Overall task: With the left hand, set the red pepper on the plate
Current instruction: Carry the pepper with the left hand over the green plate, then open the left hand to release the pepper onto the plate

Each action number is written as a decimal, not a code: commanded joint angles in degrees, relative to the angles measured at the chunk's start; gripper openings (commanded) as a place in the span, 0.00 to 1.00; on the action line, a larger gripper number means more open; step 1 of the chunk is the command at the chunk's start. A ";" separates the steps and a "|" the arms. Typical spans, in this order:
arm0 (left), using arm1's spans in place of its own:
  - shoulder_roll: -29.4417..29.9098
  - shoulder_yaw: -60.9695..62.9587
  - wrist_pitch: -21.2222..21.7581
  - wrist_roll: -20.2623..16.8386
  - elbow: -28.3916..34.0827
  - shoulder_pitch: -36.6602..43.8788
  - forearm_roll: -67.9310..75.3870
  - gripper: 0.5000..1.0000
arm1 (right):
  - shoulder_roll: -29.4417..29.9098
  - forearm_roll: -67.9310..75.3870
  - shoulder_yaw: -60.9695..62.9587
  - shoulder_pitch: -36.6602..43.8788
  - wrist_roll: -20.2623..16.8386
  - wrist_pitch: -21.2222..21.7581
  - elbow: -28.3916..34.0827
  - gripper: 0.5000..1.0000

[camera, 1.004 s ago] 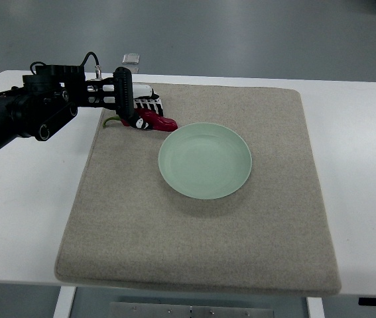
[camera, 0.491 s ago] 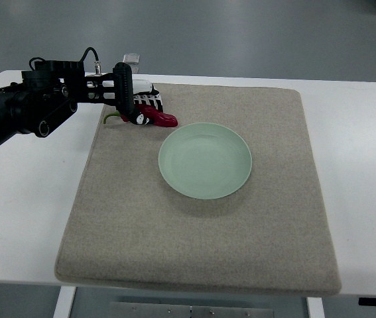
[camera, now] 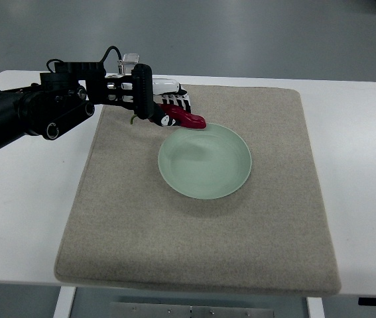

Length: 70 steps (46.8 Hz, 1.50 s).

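The left hand (camera: 164, 106) is closed around the red pepper (camera: 185, 118), whose tip juts out past its fingers, over the near rim of the pale green plate (camera: 205, 160) just ahead. The pepper looks light, smooth and slightly slippery; gripping its stem end seems safest.

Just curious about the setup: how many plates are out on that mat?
1. The green plate sits about mid-mat, its far-left rim just under the pepper held by the left hand. Nothing seems hidden.

Bare plate (camera: 204, 162), unobstructed from above
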 commanded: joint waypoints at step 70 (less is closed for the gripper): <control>0.88 0.80 1.66 -0.07 -11.30 0.24 -0.39 0.61 | 0.00 0.00 0.00 0.00 -0.01 0.00 0.00 0.86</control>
